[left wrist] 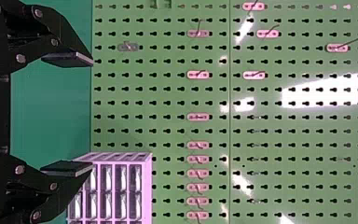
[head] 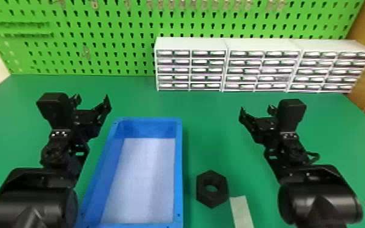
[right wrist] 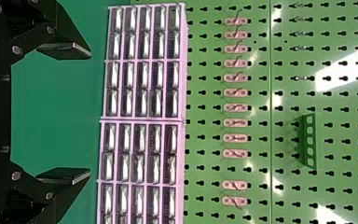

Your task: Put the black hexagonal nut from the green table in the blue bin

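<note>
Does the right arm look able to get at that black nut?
Probably yes: the right gripper is open and empty, and nothing covers the black nut, though the gripper would need to draw back toward the robot.

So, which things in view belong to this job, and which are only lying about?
For the job:
Black hexagonal nut
Green flat table under it
Blue rectangular bin, left of the nut

Just there:
Pale flat strip by the nut
White drawer cabinets at the back
Green perforated panel behind
</note>
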